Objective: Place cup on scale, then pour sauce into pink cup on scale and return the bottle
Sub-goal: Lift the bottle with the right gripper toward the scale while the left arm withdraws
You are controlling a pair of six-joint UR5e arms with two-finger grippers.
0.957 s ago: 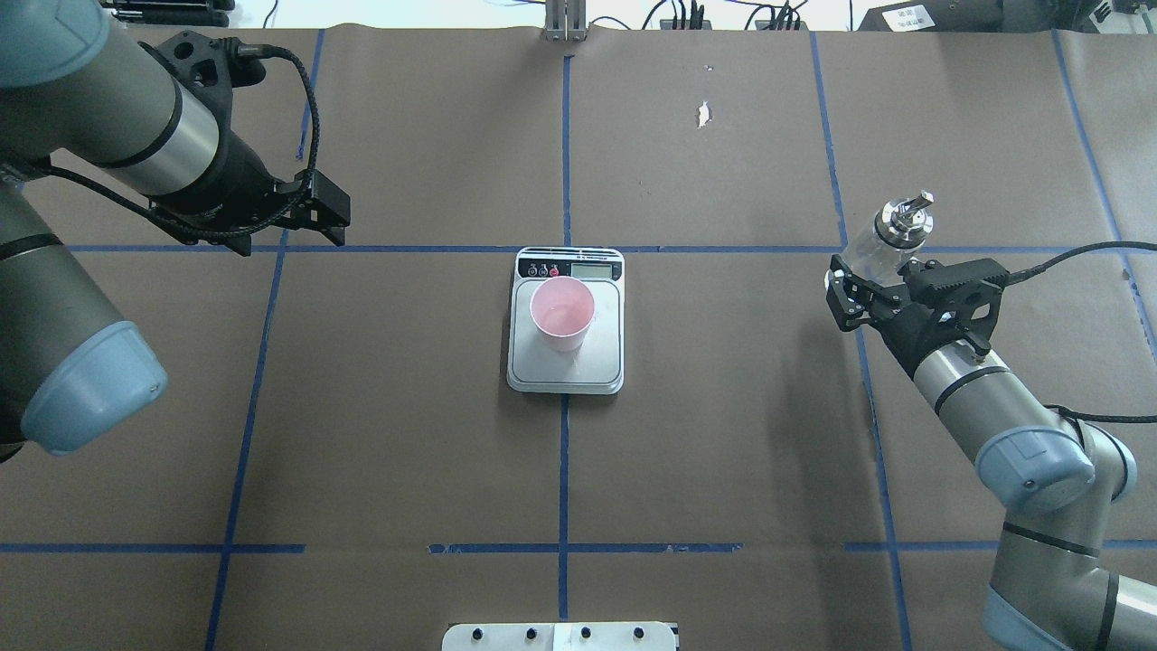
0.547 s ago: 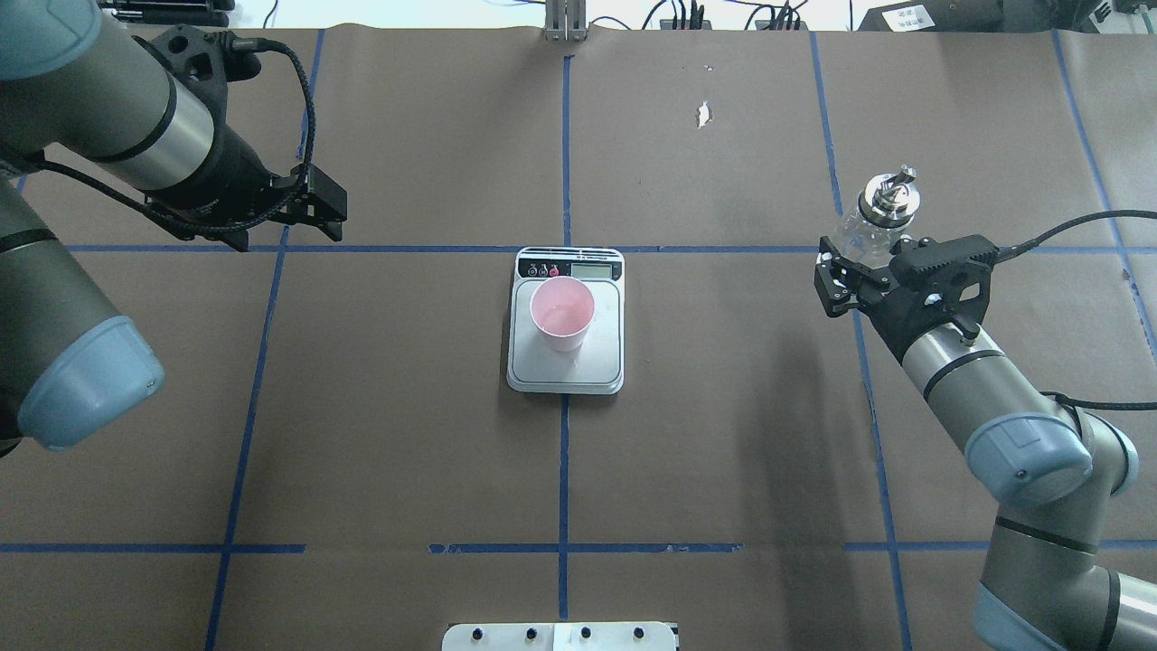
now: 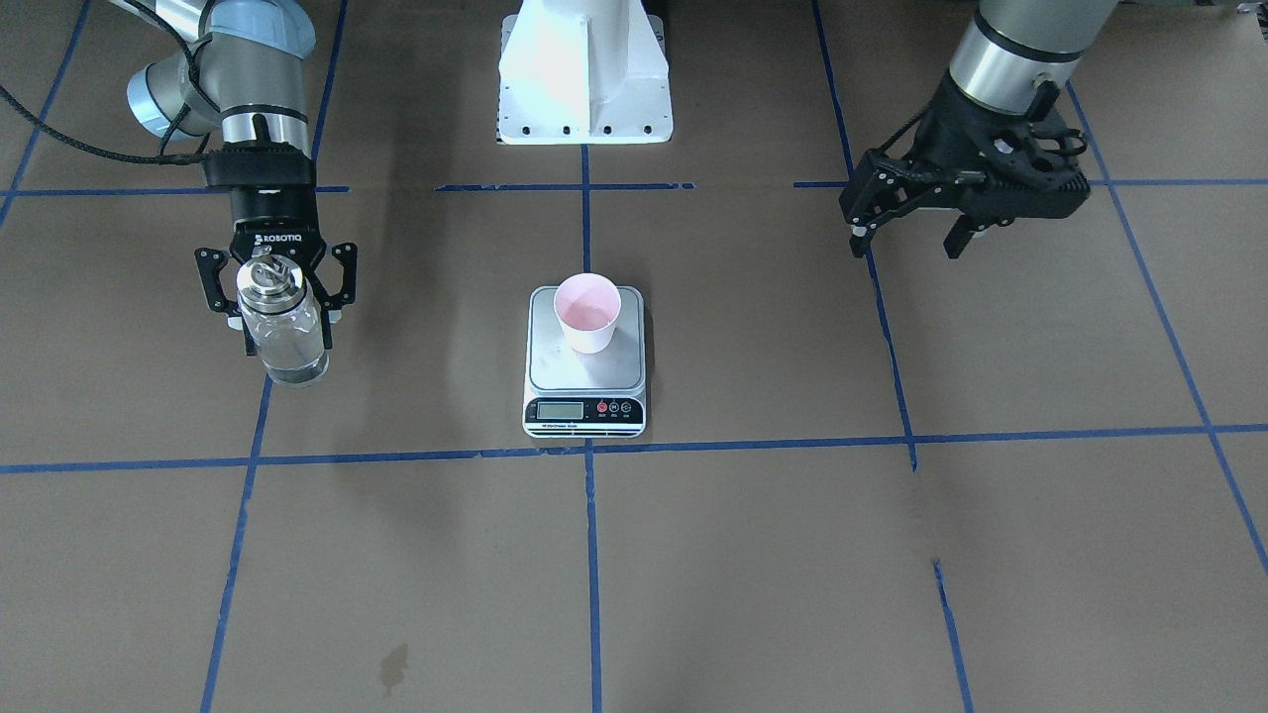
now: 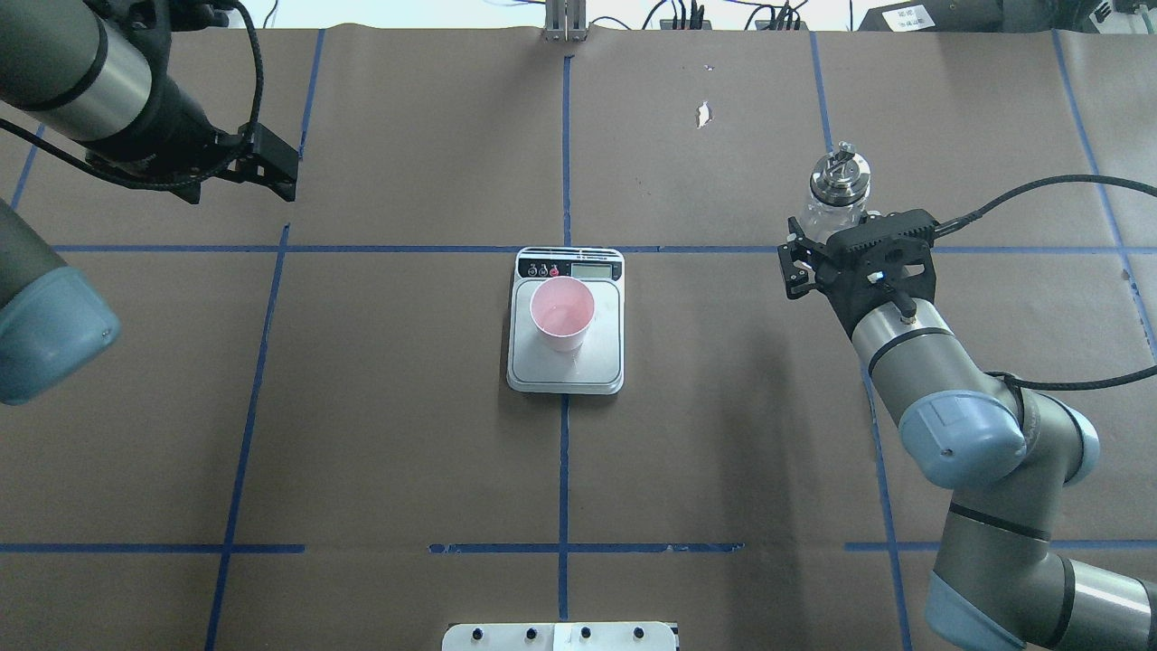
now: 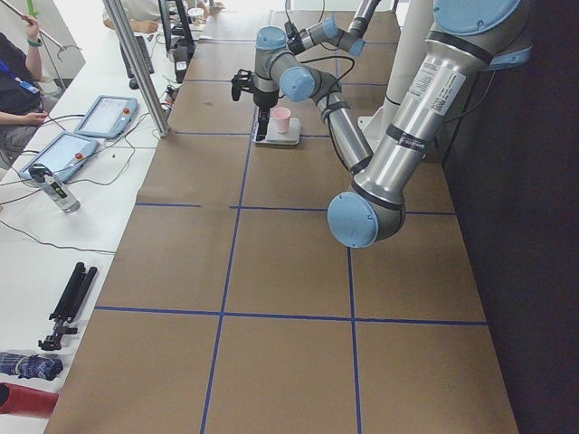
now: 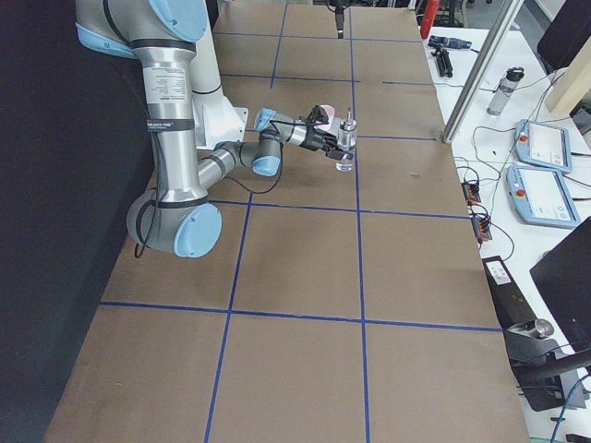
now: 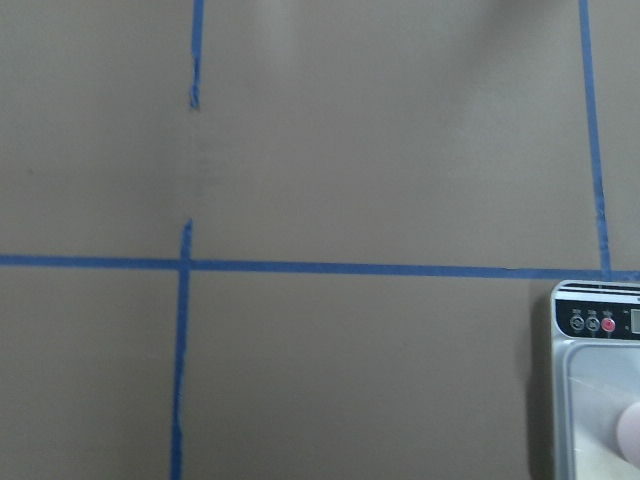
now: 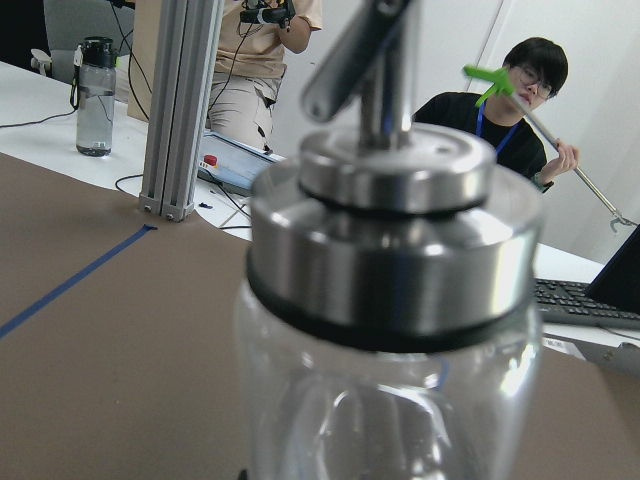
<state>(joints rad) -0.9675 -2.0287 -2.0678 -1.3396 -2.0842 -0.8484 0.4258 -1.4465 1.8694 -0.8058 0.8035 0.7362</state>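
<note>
Overhead exterior: single cup (image 4: 561, 313), scale (image 4: 607, 362), bottle (image 4: 836, 185)

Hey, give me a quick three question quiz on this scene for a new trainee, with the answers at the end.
1. True or false: the cup stands upright on the scale.
2. What does the right tool hold? A) the cup B) the bottle C) nothing
3. Fill in the blank: the left tool holds nothing and is ___.
Key: 1 true; 2 B; 3 open.
</note>
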